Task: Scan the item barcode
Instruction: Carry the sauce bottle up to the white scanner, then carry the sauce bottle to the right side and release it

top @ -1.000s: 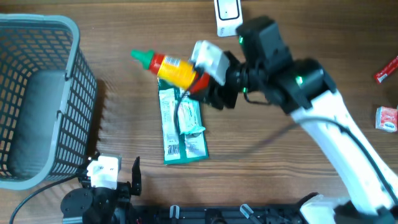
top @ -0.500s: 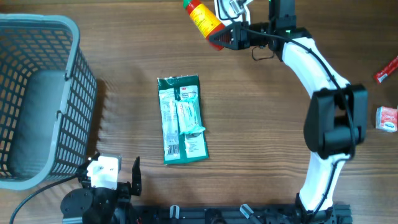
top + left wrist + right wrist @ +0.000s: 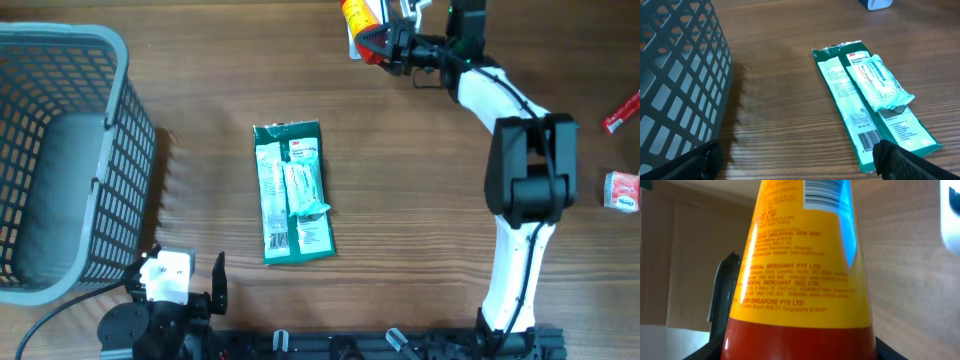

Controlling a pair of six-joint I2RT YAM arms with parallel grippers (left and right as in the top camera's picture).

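Note:
A sauce bottle (image 3: 356,12) with a yellow label and red lower part is held off the table at the far edge, with my right gripper (image 3: 380,42) shut on its red end. In the right wrist view the bottle (image 3: 802,275) fills the frame, and a barcode (image 3: 823,192) shows at the top of its label. A white scanner (image 3: 356,47) lies partly hidden under the bottle, and its edge (image 3: 950,215) shows at the right. My left gripper (image 3: 186,280) rests open and empty at the near left edge, its fingers (image 3: 892,159) spread wide over bare wood.
A green flat packet (image 3: 292,190) with a white pouch on it lies mid-table, its near end beside the left gripper's right finger. A grey mesh basket (image 3: 60,150) stands at the left. Small red and white items (image 3: 621,190) lie at the right edge.
My right arm has carried the bottle from above the green packet to the far edge, over the white scanner. The left gripper has not moved.

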